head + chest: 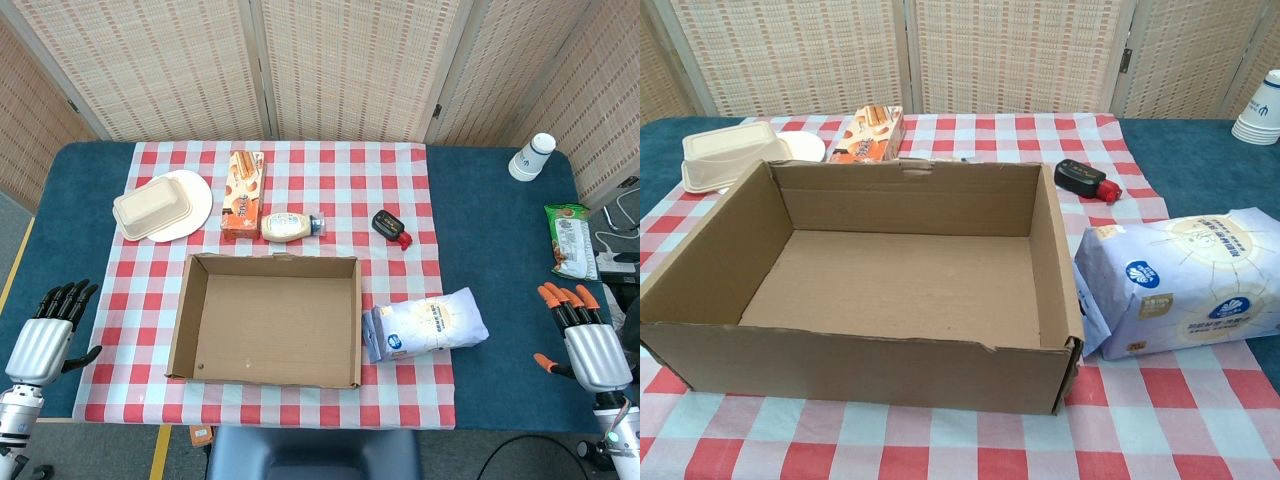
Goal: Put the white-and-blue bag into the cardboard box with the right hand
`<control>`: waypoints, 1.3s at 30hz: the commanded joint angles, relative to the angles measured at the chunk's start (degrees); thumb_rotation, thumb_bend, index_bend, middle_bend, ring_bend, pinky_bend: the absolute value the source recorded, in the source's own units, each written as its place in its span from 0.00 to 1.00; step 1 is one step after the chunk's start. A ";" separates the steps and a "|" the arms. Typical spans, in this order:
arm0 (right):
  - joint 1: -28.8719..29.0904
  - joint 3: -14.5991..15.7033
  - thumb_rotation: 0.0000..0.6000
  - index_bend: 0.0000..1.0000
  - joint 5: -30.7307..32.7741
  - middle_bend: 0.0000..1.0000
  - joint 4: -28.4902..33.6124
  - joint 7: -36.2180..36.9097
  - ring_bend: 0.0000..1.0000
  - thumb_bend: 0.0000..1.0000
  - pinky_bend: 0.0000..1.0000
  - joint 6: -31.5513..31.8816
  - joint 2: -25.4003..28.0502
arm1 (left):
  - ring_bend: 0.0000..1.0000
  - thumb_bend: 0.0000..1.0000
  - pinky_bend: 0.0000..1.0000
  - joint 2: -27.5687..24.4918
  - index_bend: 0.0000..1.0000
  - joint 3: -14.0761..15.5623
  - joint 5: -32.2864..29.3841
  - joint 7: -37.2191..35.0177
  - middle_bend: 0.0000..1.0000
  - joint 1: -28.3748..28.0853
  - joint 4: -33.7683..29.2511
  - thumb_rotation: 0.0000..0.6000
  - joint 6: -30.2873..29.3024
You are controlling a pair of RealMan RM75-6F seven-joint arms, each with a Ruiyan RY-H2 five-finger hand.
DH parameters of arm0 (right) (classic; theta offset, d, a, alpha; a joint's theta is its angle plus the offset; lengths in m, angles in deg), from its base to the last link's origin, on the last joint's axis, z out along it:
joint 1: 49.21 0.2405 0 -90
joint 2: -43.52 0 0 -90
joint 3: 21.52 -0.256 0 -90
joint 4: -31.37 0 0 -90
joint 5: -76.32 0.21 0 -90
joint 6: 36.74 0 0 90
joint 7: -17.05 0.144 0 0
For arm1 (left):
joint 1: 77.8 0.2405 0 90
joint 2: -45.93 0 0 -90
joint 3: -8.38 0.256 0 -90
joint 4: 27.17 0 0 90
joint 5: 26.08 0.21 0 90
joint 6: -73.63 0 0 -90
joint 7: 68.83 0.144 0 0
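The white-and-blue bag [425, 324] [1185, 282] lies flat on the checked cloth, just right of the open cardboard box [268, 318] [880, 262], which has nothing inside. My right hand [582, 334] hovers at the table's right edge, fingers spread, well to the right of the bag and holding nothing. At the left edge my left hand [48, 332] is likewise spread and holds nothing. Neither hand shows in the chest view.
Behind the box lie an orange snack box [243, 194], a mayonnaise bottle [290, 226], a takeaway container on a white plate [160, 206] and a small black-and-red bottle [391, 227]. A paper cup stack [531, 157] and a green snack packet [572, 240] sit far right.
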 commanded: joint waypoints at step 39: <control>11.83 -1.21 1.00 0.00 2.29 0.02 34.67 -18.10 0.00 0.00 0.00 -19.22 16.03 | 0.00 0.20 0.07 -1.47 0.00 0.39 1.24 -3.05 0.00 0.34 -1.06 1.00 -0.69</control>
